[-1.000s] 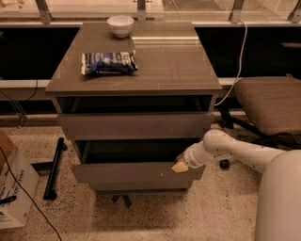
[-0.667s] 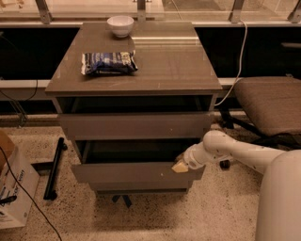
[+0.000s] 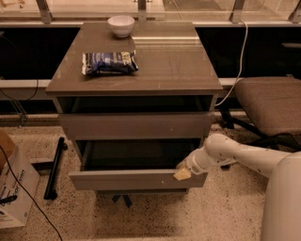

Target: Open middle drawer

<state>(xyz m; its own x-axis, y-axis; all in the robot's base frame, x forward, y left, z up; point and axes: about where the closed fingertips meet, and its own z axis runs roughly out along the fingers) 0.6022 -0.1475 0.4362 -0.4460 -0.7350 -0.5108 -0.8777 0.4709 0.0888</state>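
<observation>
— What does the room look like?
— A speckled pale stone floor [image 3: 225,212], warm dim light. A grey-brown cabinet [image 3: 66,124] with a glossy worktop [image 3: 174,66] stands before dark panels [image 3: 28,52]; metal posts [image 3: 43,10] rise behind it.
— Anything beside it?
— On the right is a chair [image 3: 273,101] with a brown fabric seat, and a white cable [image 3: 242,56] hangs above it. On the left are a cardboard box [image 3: 16,188] and a black bar [image 3: 54,167] lying on the floor.
— And the gripper [image 3: 182,174]?
— Low at the cabinet's front right.
</observation>
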